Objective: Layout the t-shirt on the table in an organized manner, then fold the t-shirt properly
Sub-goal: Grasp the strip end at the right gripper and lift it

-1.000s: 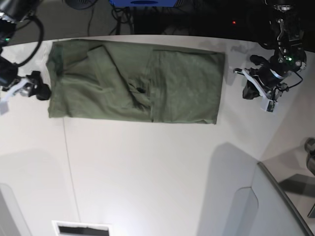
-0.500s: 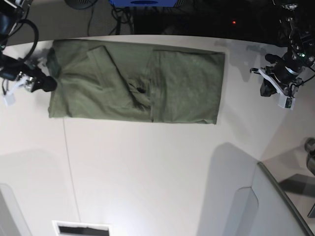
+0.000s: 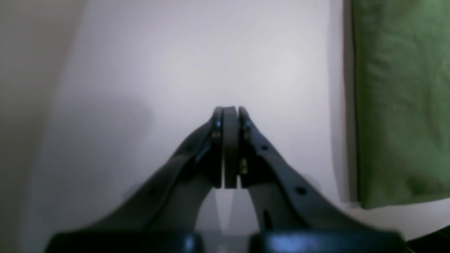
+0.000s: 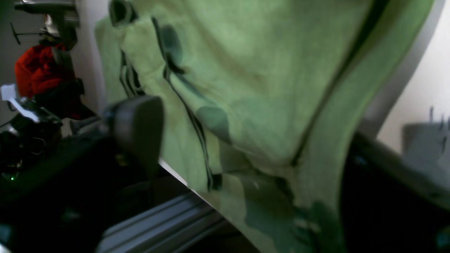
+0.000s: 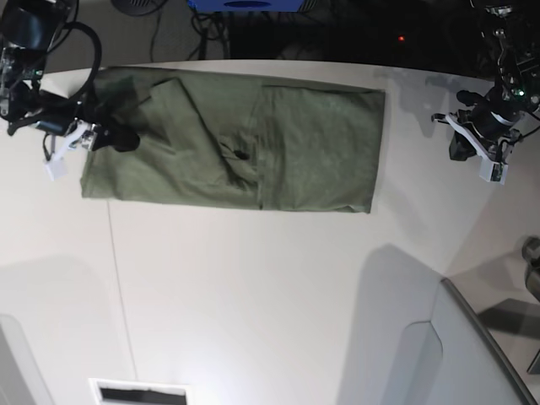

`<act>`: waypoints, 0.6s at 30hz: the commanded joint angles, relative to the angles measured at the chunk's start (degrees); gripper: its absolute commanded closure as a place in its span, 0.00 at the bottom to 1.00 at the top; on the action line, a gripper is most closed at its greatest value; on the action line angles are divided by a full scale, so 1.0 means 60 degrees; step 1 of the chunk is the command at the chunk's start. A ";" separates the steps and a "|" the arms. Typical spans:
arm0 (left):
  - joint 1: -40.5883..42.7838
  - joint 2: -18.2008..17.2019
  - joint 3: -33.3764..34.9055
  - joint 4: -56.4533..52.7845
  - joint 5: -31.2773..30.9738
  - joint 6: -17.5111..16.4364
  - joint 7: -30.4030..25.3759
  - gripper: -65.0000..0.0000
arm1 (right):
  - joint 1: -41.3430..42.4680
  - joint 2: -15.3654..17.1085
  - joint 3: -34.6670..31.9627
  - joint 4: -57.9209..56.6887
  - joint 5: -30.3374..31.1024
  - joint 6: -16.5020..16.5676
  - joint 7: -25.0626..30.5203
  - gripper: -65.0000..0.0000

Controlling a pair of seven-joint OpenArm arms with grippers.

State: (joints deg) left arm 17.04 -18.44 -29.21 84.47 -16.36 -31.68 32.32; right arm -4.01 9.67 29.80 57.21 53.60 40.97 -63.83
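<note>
White desk fills the overhead view, its far curved edge backed by dark floor and cables. On that view's right, the left pincer hovers over bare surface; its wrist camera shows the two dark fingers pressed flat together with nothing between them, the hem edge of the t-shirt lying apart to the side. On the opposite side, the right pincer reaches over the garment's end. Its wrist view, blurred, shows one rounded dark finger pad close above green cloth and the other finger low at the right edge, spread wide apart with the fabric between them; whether either touches the cloth cannot be told. Between the two arms the olive t-shirt lies flat near the far edge of the desk as a long folded rectangle, layers overlapping in diagonal creases toward the right pincer's end, smoother toward the other. A thin dark seam line runs across the desk below it, and a grey-white raised panel sits at the near corner.
</note>
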 commanded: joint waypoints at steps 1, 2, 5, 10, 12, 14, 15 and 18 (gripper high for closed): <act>-0.0034 -0.0158 -0.0076 0.0142 -0.0094 -0.0002 -0.0192 1.00 | -0.0057 0.0036 -0.0066 -0.0033 -0.0546 -0.0162 -0.0475 0.41; -0.0034 -0.0158 -0.0076 0.0142 -0.0094 -0.0002 -0.0192 1.00 | -0.0042 0.0036 -0.0066 -0.0033 -0.0546 -0.0162 -0.0475 0.48; -0.0034 -0.0158 -0.0076 0.0142 -0.0094 -0.0002 -0.0192 1.00 | 0.0163 0.0036 -0.0066 -0.0077 -0.0575 -0.0162 -0.0504 0.65; -0.0019 -0.0173 -0.0076 0.0142 -0.0094 -0.0002 -0.0192 1.00 | 0.0309 0.0036 -0.0066 -0.0077 -0.0575 -0.0162 -0.0475 0.74; -0.0019 -0.0173 -0.0076 0.0142 -0.0094 -0.0002 -0.0192 1.00 | 0.0456 0.0036 -0.0066 -0.0077 -0.0590 -0.0162 -0.0475 0.93; -0.0019 -0.0173 -0.0076 0.0142 -0.0094 -0.0002 -0.0192 1.00 | 0.0573 0.0036 -0.0081 -0.0077 -0.0590 -0.0162 -0.0489 1.00; -0.0019 -0.0173 -0.0076 0.0142 -0.0094 -0.0002 -0.0192 1.00 | 0.0646 0.0036 -0.0081 -0.0033 -0.0590 -0.0162 -0.0504 0.98; -0.0019 -0.0187 -0.0076 0.0142 -0.0094 -0.0002 -0.0192 1.00 | 0.0896 0.0095 -0.0081 -0.0004 -0.0604 -0.0162 -0.0533 1.00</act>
State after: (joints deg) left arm 17.15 -18.44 -29.21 84.47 -16.36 -31.68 32.34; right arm 0.51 9.32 29.23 56.16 48.80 39.66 -67.51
